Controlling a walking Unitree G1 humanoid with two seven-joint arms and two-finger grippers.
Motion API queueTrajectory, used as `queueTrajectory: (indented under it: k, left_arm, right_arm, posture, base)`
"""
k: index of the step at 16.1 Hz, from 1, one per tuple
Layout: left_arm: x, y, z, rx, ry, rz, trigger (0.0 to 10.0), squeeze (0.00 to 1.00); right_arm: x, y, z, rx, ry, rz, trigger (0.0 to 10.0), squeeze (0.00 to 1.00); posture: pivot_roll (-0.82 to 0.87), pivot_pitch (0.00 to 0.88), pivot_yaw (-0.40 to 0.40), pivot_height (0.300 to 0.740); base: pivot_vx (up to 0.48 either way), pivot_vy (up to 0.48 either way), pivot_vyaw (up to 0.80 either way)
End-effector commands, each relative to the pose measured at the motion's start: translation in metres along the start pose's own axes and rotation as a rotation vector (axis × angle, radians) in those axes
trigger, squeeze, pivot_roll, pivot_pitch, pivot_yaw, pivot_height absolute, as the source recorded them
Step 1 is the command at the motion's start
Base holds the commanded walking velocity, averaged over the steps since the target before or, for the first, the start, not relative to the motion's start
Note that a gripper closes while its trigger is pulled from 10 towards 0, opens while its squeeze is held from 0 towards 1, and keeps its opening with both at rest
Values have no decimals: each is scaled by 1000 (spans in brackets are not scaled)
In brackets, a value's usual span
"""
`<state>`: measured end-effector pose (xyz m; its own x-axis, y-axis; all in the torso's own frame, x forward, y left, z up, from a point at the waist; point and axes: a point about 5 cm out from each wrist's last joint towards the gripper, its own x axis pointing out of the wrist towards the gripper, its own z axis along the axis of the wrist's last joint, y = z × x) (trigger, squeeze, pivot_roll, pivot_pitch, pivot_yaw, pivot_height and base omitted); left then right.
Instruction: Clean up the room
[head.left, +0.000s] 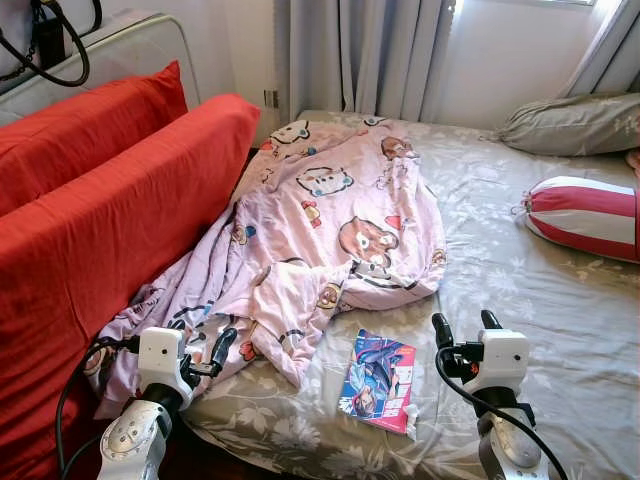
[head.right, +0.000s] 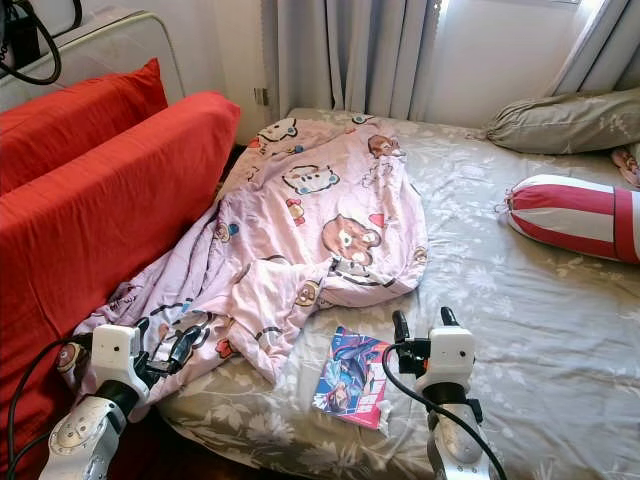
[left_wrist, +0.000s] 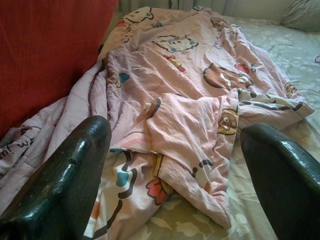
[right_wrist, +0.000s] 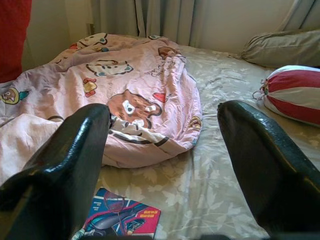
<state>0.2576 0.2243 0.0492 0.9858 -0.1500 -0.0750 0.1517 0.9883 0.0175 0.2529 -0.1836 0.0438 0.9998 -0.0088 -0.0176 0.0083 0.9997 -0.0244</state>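
A crumpled pink blanket (head.left: 320, 230) with cartoon prints lies across the left half of the bed (head.left: 530, 300), one corner hanging over the near edge. A colourful comic book (head.left: 378, 380) lies flat on the grey floral sheet near the front edge, just right of the blanket's corner. My left gripper (head.left: 215, 352) hovers open over the blanket's lower left corner, and in the left wrist view its fingers (left_wrist: 60, 185) frame the pink folds. My right gripper (head.left: 465, 325) is open a little to the right of the book, holding nothing. The book's top (right_wrist: 120, 220) shows below its fingers (right_wrist: 270, 165).
Red cushions (head.left: 110, 220) line the bed's left side, pressing against the blanket. A red-and-white striped bolster (head.left: 585, 215) and a grey-green pillow (head.left: 570, 125) lie at the back right. Curtains (head.left: 370, 55) hang behind the bed.
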Motion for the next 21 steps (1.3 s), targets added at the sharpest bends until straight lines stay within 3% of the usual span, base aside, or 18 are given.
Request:
queueTrajectory:
  k: [1,21]
  left_arm:
    - [-1,0,0,-7,6,8,10000,0]
    - [-1,0,-1,-13,10,5,10000,0]
  right_arm:
    - [0,1,-3,-6,21,4,10000,0]
    - [-1,4,-7,-25,44,6,10000,0]
  posture:
    - [-26,28,-46,740]
    - [-23,30,-45,685]
  base:
    - [0,0,0]
    - [0,0,0]
